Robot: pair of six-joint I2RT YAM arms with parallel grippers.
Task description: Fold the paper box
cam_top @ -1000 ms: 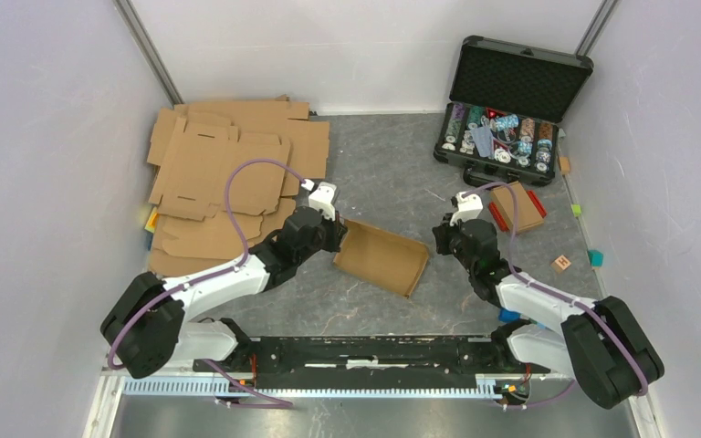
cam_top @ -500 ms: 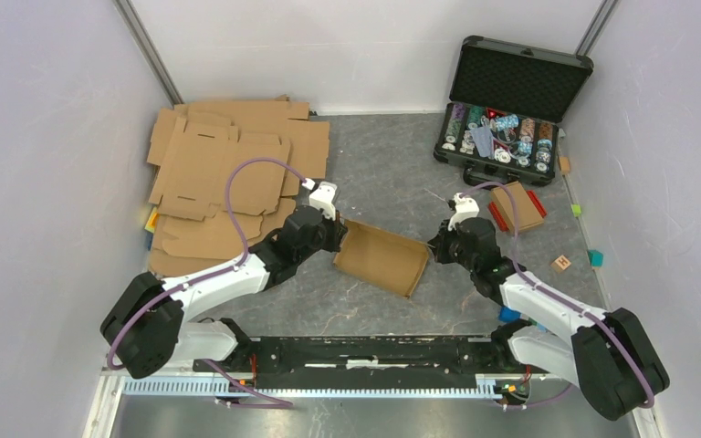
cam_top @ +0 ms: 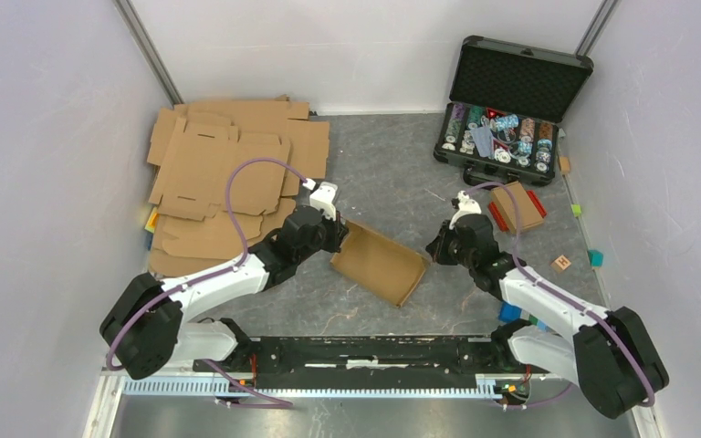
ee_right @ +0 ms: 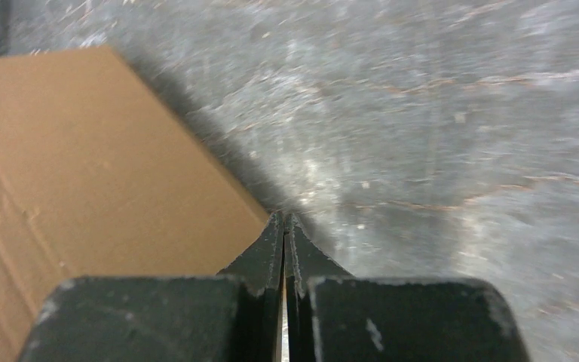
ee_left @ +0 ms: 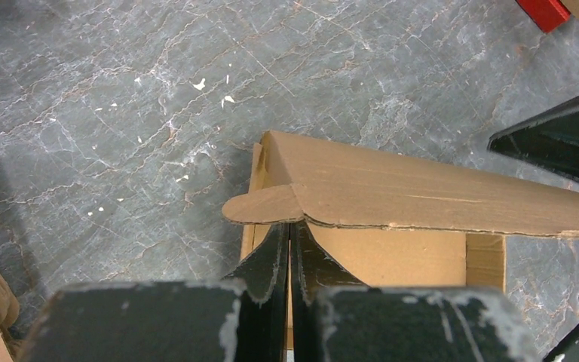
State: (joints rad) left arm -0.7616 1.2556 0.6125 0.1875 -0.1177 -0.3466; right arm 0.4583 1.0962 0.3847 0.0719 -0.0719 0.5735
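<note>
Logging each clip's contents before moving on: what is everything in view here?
paper box: one, brown, half-folded, table centre
flat cardboard blanks: a stack, brown, far left
case of poker chips: one, black, open, far right
small cardboard piece: one, brown with red strips, near the case
wooden cube: one, tan, right side
small blocks: several, green, teal, blue, right side
table: one, grey marbled
left pincer: black, shut on the box's left end
right pincer: black, shut, at the box's right end

right end effector point(ee_right: 284, 226): jaws pressed together | paper box point(ee_right: 83, 166): left, beside tips | table point(ee_right: 437, 113): grey
</note>
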